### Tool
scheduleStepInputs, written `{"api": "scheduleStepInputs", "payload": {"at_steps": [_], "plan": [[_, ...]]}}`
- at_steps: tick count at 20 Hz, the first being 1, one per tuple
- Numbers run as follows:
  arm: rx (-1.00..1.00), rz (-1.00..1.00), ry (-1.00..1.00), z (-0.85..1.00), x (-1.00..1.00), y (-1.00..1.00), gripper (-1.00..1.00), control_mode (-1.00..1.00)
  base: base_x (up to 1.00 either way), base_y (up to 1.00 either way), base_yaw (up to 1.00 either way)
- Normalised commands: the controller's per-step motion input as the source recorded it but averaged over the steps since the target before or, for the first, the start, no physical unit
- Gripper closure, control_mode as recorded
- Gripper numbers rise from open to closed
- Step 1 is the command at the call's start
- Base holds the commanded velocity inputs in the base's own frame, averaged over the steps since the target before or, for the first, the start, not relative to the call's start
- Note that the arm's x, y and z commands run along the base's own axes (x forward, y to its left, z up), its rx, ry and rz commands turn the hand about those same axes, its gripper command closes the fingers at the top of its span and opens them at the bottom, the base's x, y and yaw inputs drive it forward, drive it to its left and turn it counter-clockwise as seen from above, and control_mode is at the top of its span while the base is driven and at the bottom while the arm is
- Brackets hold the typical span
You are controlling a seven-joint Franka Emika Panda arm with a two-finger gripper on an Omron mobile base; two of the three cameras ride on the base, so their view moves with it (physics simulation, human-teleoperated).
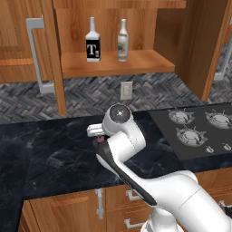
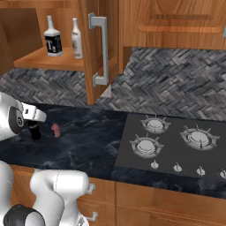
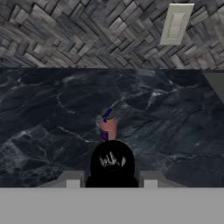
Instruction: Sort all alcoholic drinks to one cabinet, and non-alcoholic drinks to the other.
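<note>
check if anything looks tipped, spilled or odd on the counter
Nothing stands out. The pink bottle stands upright on the dark counter, the black bottle sits between the gripper fingers, and nothing is spilled.

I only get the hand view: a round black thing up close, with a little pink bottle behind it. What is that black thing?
Observer: From the side it is a small black bottle, upright on the counter right under the pincer.
Operator: Any other bottles around?
Observer: Two tall ones, a square bottle and a slim bottle, stand on an open cabinet's shelf above the counter.
Operator: What's off to the side?
Observer: A stove is set in the counter on the right.
</note>
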Motion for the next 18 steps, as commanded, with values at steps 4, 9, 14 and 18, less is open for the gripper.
{"api": "scheduleStepInputs", "payload": {"at_steps": [4, 9, 14, 18], "plan": [[0.0, 0.0, 0.0, 0.0, 0.0, 0.0, 1.0, 1.0, -0.79, -0.3, -0.2], [0.0, 0.0, 0.0, 0.0, 0.0, 0.0, 1.0, 1.0, -0.51, -0.32, -0.29], [0.0, 0.0, 0.0, 0.0, 0.0, 0.0, 1.0, 1.0, -0.21, -0.46, -0.28], [0.0, 0.0, 0.0, 0.0, 0.0, 0.0, 1.0, 1.0, -0.03, -0.31, -0.37]]}}
